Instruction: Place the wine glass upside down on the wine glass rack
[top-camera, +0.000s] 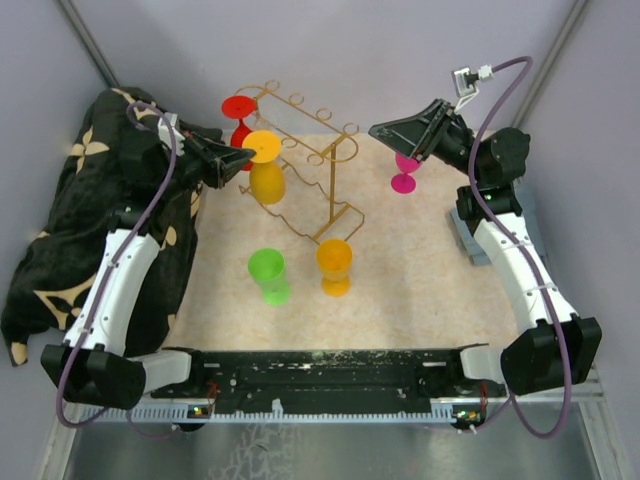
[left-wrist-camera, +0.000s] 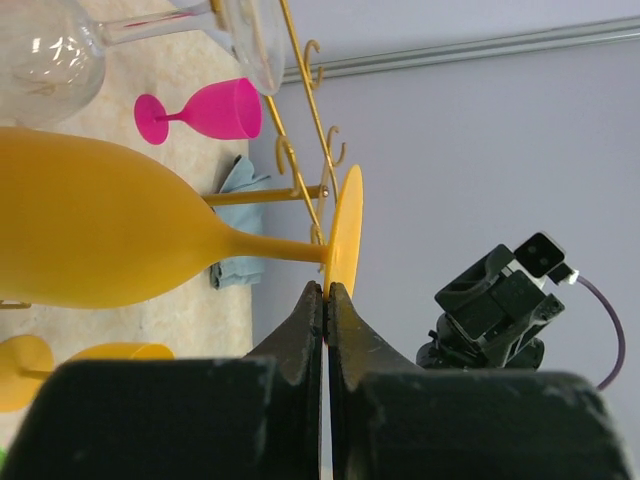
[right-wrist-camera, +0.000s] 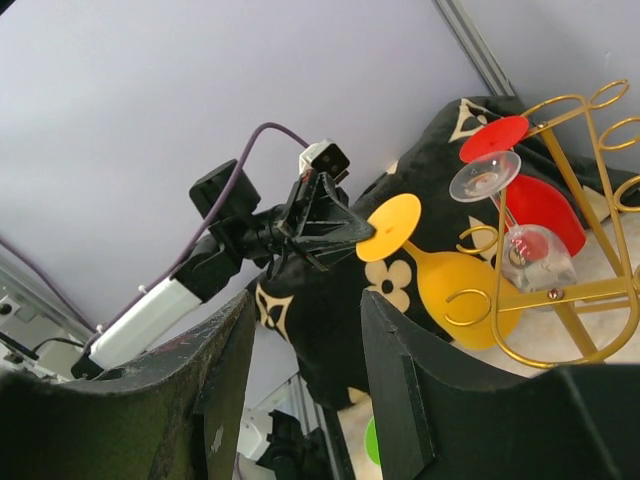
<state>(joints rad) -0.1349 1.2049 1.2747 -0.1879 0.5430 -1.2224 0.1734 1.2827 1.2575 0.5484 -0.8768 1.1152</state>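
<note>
The yellow wine glass (top-camera: 267, 183) hangs foot-up at the left side of the gold wire wine glass rack (top-camera: 322, 192). My left gripper (top-camera: 245, 156) is shut on the rim of its round foot (left-wrist-camera: 346, 235), and the bowl (left-wrist-camera: 90, 225) lies to the left in the left wrist view. The stem runs close past a rack rail (left-wrist-camera: 300, 110); I cannot tell whether it sits in a loop. My right gripper (top-camera: 379, 130) hovers open and empty at the back right, with the held glass (right-wrist-camera: 460, 290) far beyond its fingers (right-wrist-camera: 400, 380).
A red glass (top-camera: 240, 108) and a clear glass (right-wrist-camera: 515, 235) hang on the rack. A pink glass (top-camera: 405, 175), a green glass (top-camera: 268, 275) and an orange glass (top-camera: 335, 265) stand on the mat. A black flowered cloth (top-camera: 70, 230) lies left, a grey-blue cloth (top-camera: 468, 238) right.
</note>
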